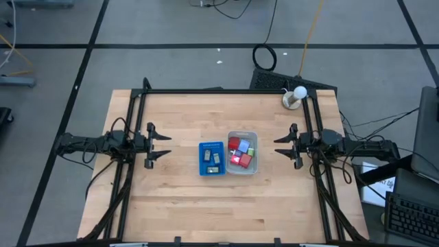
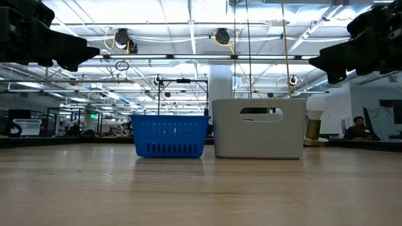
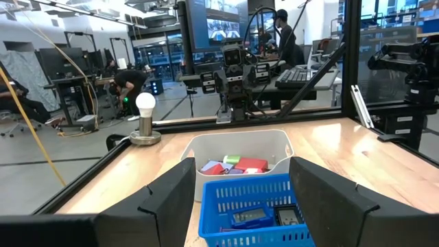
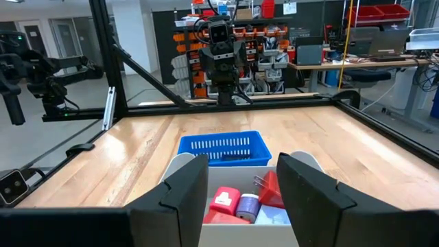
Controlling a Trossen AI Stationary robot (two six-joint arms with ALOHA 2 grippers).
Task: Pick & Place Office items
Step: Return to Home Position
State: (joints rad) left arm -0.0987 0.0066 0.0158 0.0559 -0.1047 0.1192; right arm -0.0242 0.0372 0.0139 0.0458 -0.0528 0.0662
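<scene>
High view: left gripper (image 1: 167, 145), at 9 o'clock on the desk (image 1: 178, 206), and right gripper (image 1: 278, 147), at 3 o'clock, both with jaws released and empty, held above the wood. Between them the office items (image 1: 235, 159) lie sorted: coloured blocks in the gray bin (image 1: 242, 134), dark flat pieces in the blue bin (image 1: 212, 143) just beside it at 9 o'clock. No piece appears left loose, so placing seems finished; only parking the arms is left.
</scene>
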